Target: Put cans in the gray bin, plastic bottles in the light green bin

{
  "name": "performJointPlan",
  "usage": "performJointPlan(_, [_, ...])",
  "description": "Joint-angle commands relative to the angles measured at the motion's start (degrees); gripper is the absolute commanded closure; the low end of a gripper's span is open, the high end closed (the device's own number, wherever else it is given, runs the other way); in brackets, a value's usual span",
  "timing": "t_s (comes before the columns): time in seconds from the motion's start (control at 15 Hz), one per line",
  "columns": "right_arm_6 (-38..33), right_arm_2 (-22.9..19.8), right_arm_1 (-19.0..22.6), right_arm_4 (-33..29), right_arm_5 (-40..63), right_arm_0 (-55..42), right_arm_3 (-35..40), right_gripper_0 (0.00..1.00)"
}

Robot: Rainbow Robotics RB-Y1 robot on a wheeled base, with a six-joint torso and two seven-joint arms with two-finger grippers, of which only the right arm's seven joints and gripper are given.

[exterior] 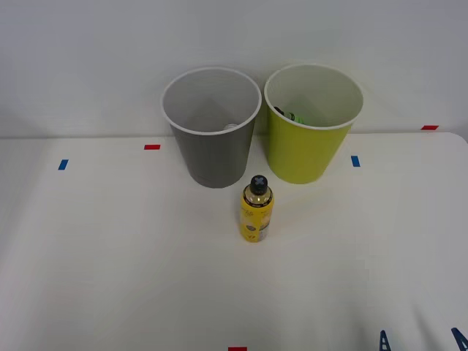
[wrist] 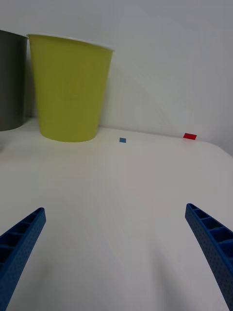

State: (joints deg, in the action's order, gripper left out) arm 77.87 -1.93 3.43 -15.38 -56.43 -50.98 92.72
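Right hand (wrist: 116,252) spread wide, empty, well apart from upright bottle (exterior: 257,209).

- The light over my table (exterior: 110,256) is bright, soft and even, and it seems to fall from overhead.
- The white surface carries no hard glare, just a mild gray falloff toward the near edge in the front view.
- The plastic bottle (exterior: 257,212) throws only a faint, blurred-edged shadow close around its base, while its gold neck catches a small glint.
- The gray bin (exterior: 212,157) shows gentle shading inside, and the inner wall of the light green bin (exterior: 303,153) is brightly lit.
- From my wrist, the light green bin (wrist: 70,87) casts a pale, slanting shadow on the wall (wrist: 170,58) beside it.
- My blue fingers (wrist: 19,245) are evenly lit, with weak shadows on the table near them.
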Motion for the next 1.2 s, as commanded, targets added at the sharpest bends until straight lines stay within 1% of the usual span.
performJointPlan(0.07, [0.0, 0.0, 0.0, 0.0, 0.0, 0.0, 0.0, 0.0])
performJointPlan(1.2, [0.0, 0.0, 0.0, 0.0, 0.0, 0.0, 0.0, 0.0])
